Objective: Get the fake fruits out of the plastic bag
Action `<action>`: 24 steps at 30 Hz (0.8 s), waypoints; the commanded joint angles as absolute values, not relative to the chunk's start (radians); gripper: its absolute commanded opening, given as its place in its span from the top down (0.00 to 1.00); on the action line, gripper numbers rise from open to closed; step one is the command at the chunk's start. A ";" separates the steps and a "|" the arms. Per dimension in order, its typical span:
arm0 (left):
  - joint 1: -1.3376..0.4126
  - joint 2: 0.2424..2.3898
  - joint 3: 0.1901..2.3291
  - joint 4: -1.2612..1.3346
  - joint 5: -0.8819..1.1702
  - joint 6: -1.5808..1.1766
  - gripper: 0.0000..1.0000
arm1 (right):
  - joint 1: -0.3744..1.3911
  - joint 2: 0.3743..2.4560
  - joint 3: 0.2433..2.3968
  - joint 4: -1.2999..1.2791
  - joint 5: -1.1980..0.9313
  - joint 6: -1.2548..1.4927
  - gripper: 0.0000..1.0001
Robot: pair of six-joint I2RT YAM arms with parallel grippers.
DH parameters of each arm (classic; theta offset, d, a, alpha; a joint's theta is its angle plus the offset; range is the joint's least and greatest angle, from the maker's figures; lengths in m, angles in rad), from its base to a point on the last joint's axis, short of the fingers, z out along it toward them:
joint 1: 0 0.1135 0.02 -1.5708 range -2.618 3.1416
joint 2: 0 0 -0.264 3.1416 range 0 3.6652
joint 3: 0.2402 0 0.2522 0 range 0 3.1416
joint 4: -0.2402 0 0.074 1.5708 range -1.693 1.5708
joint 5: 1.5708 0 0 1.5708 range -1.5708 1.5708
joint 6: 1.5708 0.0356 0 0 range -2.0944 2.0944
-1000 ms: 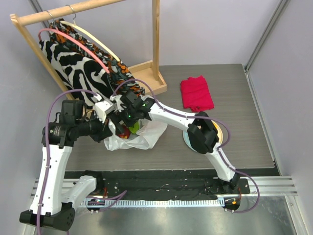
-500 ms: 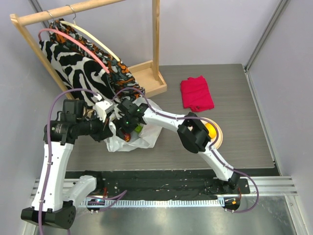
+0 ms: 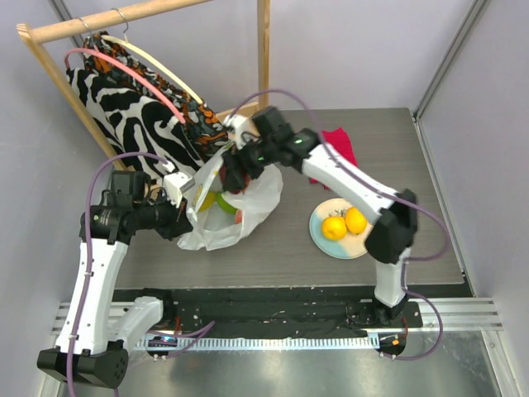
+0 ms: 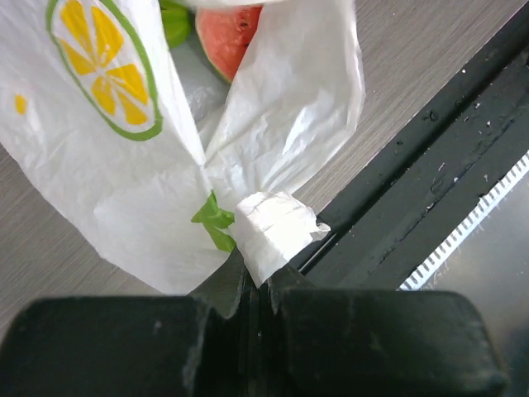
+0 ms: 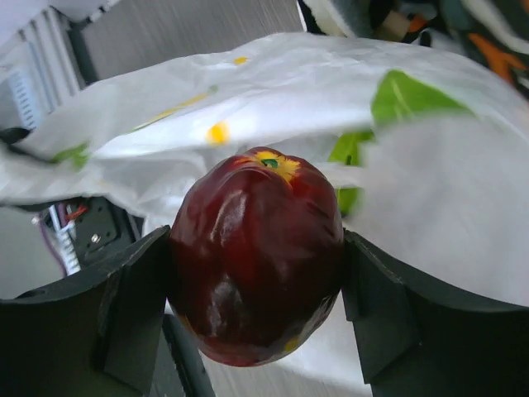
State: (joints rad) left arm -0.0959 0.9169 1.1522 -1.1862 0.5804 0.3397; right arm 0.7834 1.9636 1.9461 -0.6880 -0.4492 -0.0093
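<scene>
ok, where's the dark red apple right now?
In the right wrist view, the dark red apple is held in the right gripper, over the plastic bag mouth, left of the plate in the top view.

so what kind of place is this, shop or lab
Probably a robot lab test cell, not a home or shop: left arm and right arm bolted to a rail at the table edge, bare grey walls, staged props like a clothes rack and lemons on a plate.
</scene>
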 commanded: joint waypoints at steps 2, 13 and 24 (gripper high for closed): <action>-0.091 0.882 1.134 -1.147 0.597 0.305 1.00 | 0.713 1.717 1.803 -0.881 -0.718 -0.292 0.48; -0.071 0.874 1.123 -1.114 0.653 0.267 1.00 | 0.654 1.387 1.381 -1.330 -0.436 -0.974 0.55; -0.034 0.838 1.101 -1.120 0.670 0.250 1.00 | 0.499 1.105 0.936 -1.083 -0.161 -1.295 0.54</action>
